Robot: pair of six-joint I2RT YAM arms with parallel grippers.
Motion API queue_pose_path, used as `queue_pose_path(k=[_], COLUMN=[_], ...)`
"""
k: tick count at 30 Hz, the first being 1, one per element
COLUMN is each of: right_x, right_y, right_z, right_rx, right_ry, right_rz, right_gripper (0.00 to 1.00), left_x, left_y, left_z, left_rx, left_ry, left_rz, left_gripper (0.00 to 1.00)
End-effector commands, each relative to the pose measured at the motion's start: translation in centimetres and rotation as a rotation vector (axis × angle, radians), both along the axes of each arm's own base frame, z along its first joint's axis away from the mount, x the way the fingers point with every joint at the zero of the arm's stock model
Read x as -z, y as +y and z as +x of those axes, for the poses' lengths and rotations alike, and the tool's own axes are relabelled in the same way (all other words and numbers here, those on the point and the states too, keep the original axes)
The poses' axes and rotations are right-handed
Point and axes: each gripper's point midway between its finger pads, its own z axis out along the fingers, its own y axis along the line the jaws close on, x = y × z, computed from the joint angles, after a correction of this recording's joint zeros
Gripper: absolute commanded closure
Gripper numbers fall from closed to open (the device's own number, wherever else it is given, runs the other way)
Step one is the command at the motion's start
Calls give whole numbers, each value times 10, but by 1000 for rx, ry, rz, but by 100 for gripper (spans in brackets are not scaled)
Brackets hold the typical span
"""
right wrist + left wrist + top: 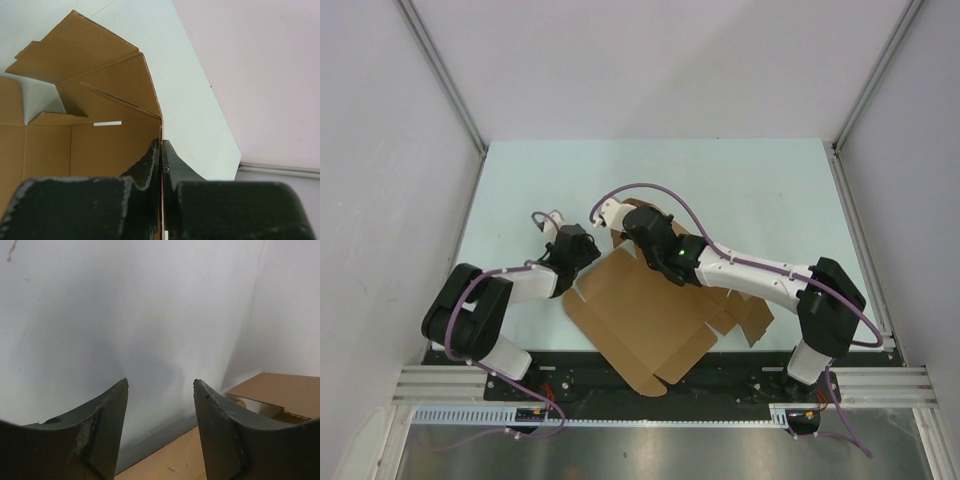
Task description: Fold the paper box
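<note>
The plain brown die-cut cardboard box (650, 320) is spread on the pale green surface (740, 190). Its raised wall is pinched by the right fingers (148, 165). The left fingers (106, 425) are held apart, empty, seemingly beside its edge.

The paper box (640, 325) on the table (750, 180), a gripper at each far corner.
The box lies partly unfolded between the two arm bases. Its near corner reaches over the rail (720, 387) along the table's near edge. The right arm crosses above the box from the box's right side. The right gripper (610, 215) pinches a raised wall at the box's far corner, with the wall's edge between its fingers. The left gripper (548, 218) sits just left of the box's far-left edge, apart from it, with its fingers spread and the box on its right.
</note>
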Motion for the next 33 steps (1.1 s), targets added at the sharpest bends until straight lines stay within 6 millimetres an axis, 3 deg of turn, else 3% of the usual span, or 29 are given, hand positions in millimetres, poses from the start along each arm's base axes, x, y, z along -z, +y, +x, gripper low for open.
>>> queue_pose_path(k=[1, 5, 8, 9, 12, 16, 19, 21, 22, 26, 33], right_x=[-3, -3, -6, -5, -3, 1, 2, 1, 0, -4, -5], right_y=[-2, -6, -6, -6, -6, -4, -5, -4, -4, -4, -3], right_z=[-15, -12, -12, -12, -12, -12, -11, -12, -11, -14, -16], right_rx=[-19, -8, -10, -10, -5, -7, -5, -9, -10, -16, -32], right_ry=[0, -24, -33, -31, -26, -21, -18, -19, -21, -27, -21], right_rz=[20, -15, -17, -17, -16, -18, -20, -17, -16, -13, -24], right_gripper=[100, 100, 100, 100, 100, 100, 100, 100, 100, 100, 100], left_x=[-12, -27, -58, -76, -107, -134, -136, -127, -138, -118, -116], left_y=[-19, -10, 9, 12, 17, 19, 11, -5, -12, -30, -60], left_z=[-3, 2, 9, 12, 17, 28, 36, 37, 41, 54, 66], left_rx=[-18, -60, -80, -56, 0, 66, 139, 228, 263, 318, 421], left_ry=[-77, -137, -219, -266, -358, -478, -501, -501, -561, -523, -536], left_rz=[-186, -178, -99, -61, 20, -5, -70, -100, -116, -170, -254], left_gripper=[39, 38, 32, 28, 24, 26, 28, 30, 31, 37, 46])
